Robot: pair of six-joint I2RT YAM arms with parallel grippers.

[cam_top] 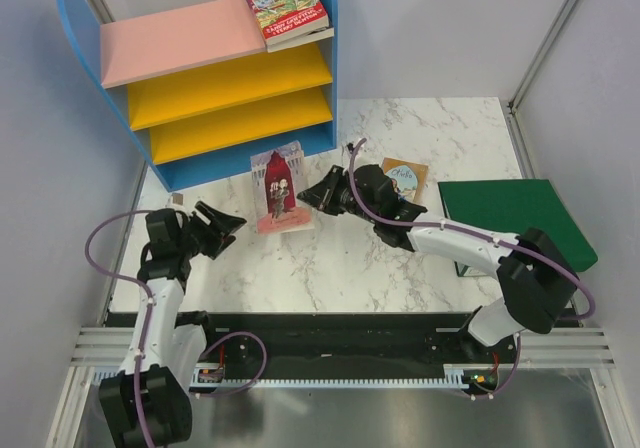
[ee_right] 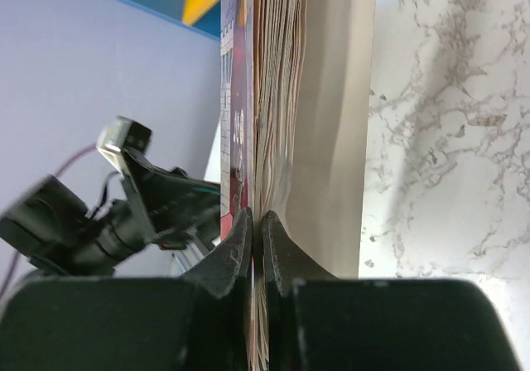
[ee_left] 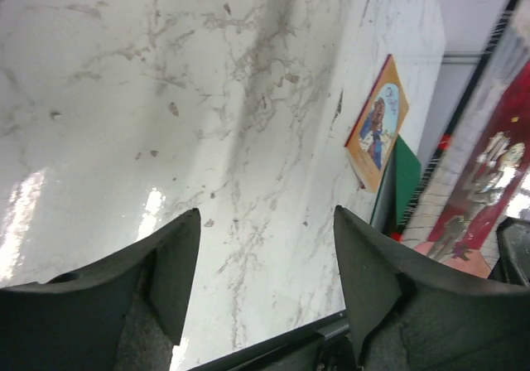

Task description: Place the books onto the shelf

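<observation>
1. Black left gripper (cam_top: 226,224) hangs spread and empty; the upright pink-red paperback (cam_top: 279,190) stands just to its right.
2. Black right gripper (ee_right: 257,222) pinches only a thin slice by its cover; unheld pages could swing open, dropping it before the blue-sided tiered shelf (cam_top: 80,38) beyond.

top view looks down from behind, wrist views close, all sharing pink-red book (cam_top: 278,190)

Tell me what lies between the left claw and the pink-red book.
Nothing but bare marble table. The top view shows an empty stretch between the left claw and the pink-red book, and the left wrist view agrees.
</observation>
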